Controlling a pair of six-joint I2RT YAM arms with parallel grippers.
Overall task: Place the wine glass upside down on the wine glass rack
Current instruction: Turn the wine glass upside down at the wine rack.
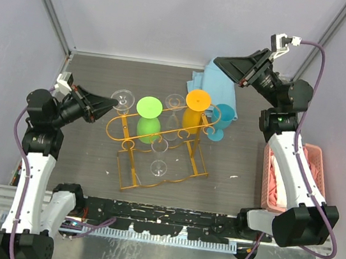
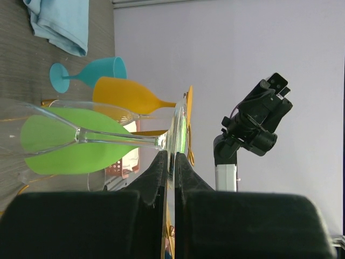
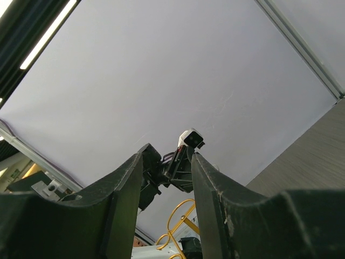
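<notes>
Dark wood-grain counter (image 1: 85, 156) sits boxed in by pale lilac walls (image 1: 176, 14). Near its middle stands the wine glass rack (image 1: 158, 141), with a green glass (image 1: 150, 107) and an orange glass (image 1: 198, 99) hung on its rail. At the rack's left end the left hand (image 1: 113, 103) reaches in level, clamped on the foot of the clear wine glass (image 1: 123, 100), bowl downward. Toward the far right corner the right hand (image 1: 227, 71) hovers above a blue cloth (image 1: 202, 82), jaws parted, holding nothing.
</notes>
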